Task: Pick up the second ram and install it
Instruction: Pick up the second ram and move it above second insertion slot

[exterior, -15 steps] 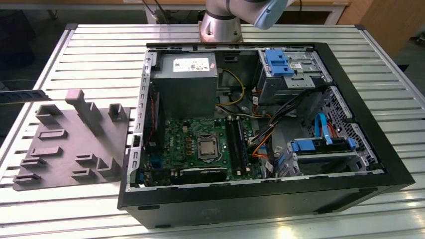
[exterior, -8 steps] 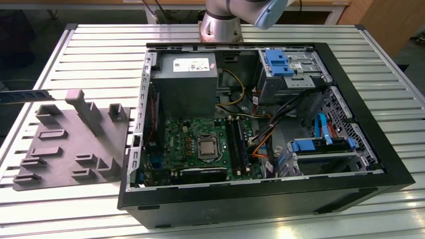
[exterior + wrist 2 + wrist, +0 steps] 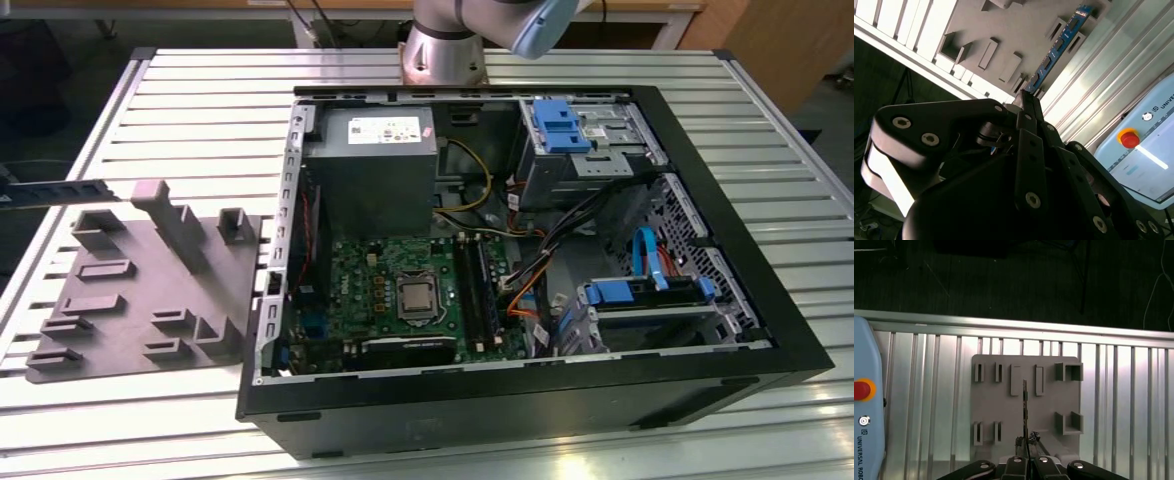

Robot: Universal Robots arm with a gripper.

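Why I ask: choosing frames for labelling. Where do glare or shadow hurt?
Second wrist view: table slats glare white, the near end effector sits in shadow, yet the memory stick it grips reads clearly. First wrist view: slats glare beside the grey tray. Exterior view: evenly lit.

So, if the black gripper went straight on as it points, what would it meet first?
Probably the grey plastic tray, touched first by the thin blue ram stick in the gripper; depth unclear.

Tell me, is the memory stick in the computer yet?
Out. The gripper holds the second ram by the grey tray, outside the computer case.
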